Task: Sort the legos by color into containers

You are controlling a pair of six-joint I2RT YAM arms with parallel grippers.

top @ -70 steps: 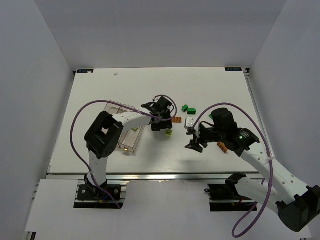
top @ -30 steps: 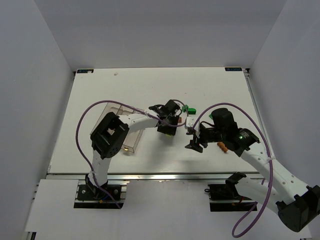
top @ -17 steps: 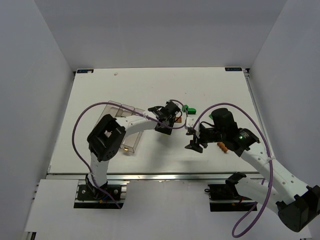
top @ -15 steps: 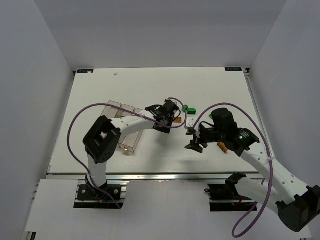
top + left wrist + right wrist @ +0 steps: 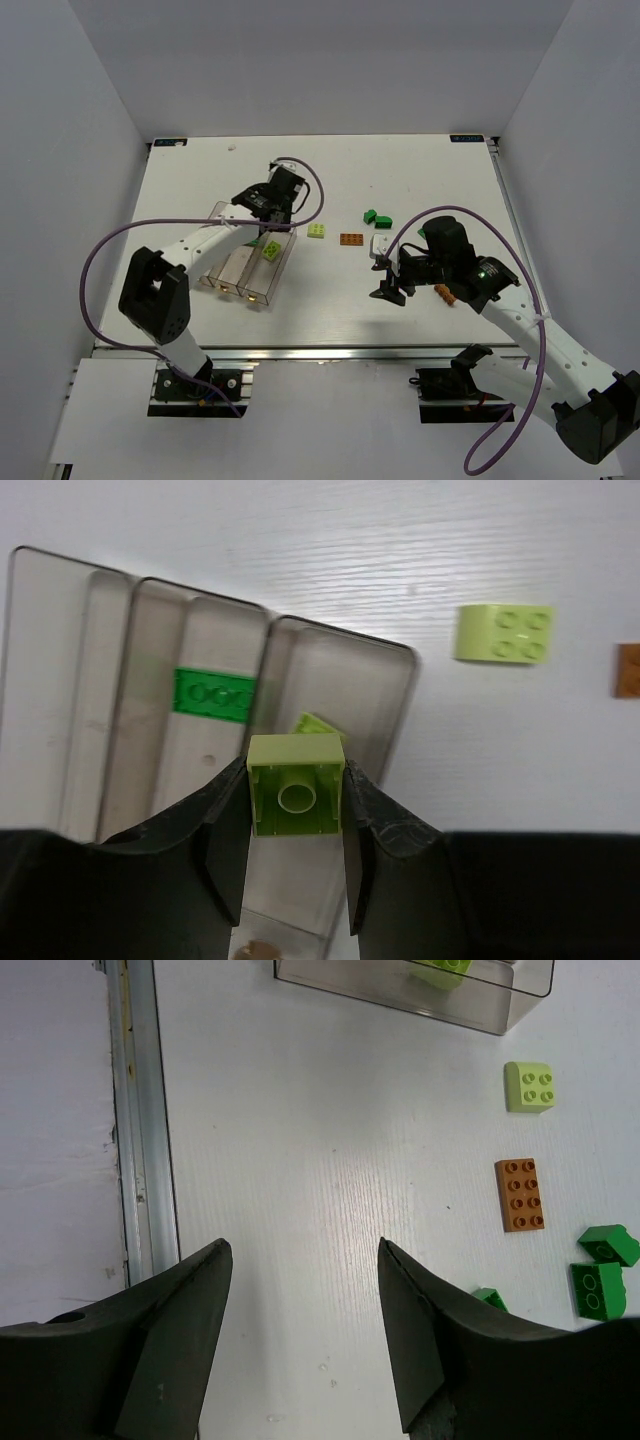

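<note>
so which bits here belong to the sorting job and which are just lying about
Job: lime brick in the left gripper, clear bins, green brick in the middle bin, loose lime brick, orange brick, dark green bricks.
Lying about: purple cables, metal rail.

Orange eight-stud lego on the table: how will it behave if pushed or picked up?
Probably rigid and light: the orange lego looks like small moulded plastic. It lies flat, studs up, on the smooth table, so a push should slide it, not roll or tip it. It seems low, so a pinch may get little purchase.
</note>
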